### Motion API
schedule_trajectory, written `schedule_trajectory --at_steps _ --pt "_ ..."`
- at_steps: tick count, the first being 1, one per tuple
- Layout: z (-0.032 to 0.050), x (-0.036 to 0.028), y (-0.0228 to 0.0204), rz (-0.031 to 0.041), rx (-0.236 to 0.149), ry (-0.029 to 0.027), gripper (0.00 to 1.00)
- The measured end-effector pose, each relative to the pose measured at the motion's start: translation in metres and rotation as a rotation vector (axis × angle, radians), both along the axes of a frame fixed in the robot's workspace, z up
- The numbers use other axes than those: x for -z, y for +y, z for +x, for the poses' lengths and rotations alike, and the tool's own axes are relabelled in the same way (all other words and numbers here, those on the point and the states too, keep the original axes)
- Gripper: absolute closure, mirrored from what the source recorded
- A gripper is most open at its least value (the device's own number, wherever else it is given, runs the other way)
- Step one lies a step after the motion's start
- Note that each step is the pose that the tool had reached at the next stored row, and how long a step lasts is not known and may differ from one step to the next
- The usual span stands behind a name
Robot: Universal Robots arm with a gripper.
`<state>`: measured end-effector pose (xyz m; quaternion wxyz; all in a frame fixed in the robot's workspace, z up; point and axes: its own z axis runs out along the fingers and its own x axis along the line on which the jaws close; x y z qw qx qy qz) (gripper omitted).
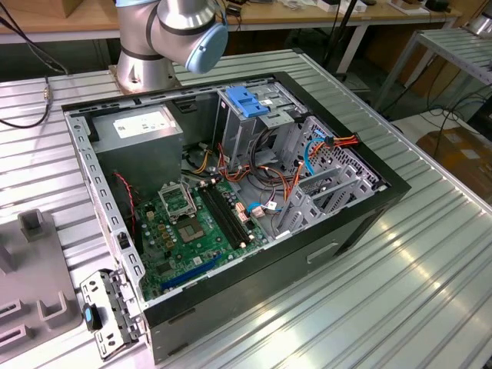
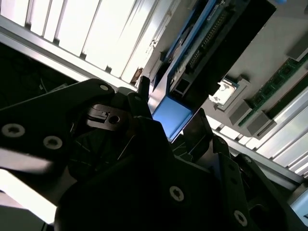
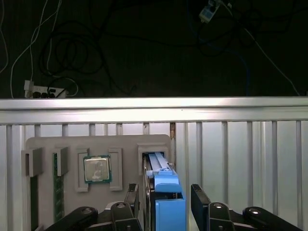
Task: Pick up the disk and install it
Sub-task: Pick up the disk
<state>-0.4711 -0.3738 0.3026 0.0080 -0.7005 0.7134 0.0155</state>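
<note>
Spread, the gripper (image 3: 165, 188) straddles the disk (image 3: 168, 204), a thin gap beside one finger (image 3: 198, 197); the disk stands on edge in the grey tray (image 3: 67, 144), which in the exterior view lies at eight o'clock from the open case (image 1: 354, 227).

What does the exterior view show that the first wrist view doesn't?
Exterior view: the open computer case with its green motherboard, and the arm's base. First wrist view: the gripper at the disk, which stands in a grey holder beside a processor chip. Both: the ribbed metal table.
</note>
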Motion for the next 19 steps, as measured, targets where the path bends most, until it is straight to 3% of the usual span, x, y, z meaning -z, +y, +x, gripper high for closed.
schedule_trajectory --at_steps 4,12,19 --pt "0.0000 0.0047 0.0000 0.0000 0.000 0.0001 0.45" --pt "0.0000 0.0053 -0.0021 0.0000 0.000 -0.0001 0.45" --pt "0.0011 0.0053 -0.0022 0.0000 0.036 0.0000 0.45"
